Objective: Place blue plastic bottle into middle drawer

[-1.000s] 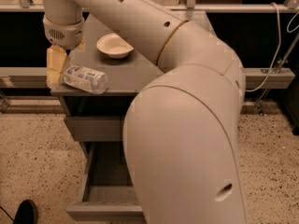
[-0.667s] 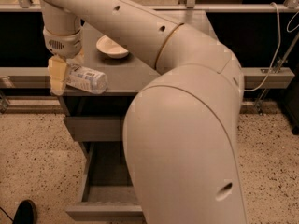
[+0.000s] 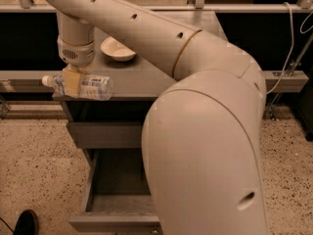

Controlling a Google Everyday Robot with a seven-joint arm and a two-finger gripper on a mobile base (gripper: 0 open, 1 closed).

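Observation:
The blue plastic bottle (image 3: 90, 87) lies on its side at the front left edge of the grey cabinet top (image 3: 146, 77), with its white cap pointing left past the edge. My gripper (image 3: 72, 81) hangs straight down from the wrist and sits over the bottle's cap-side half, its yellowish pad crossing in front of the bottle. The middle drawer (image 3: 113, 222) is pulled open below, its flat bottom partly hidden by my large cream arm (image 3: 205, 146).
A shallow white bowl (image 3: 117, 49) sits further back on the cabinet top. A closed grey drawer front (image 3: 105, 133) is above the open drawer. A dark shoe (image 3: 25, 223) is on the speckled floor at the lower left. Dark shelving runs behind.
My gripper has moved down, from above the bottle's left end to the bottle. The bottle has turned a little, and its cap now shows.

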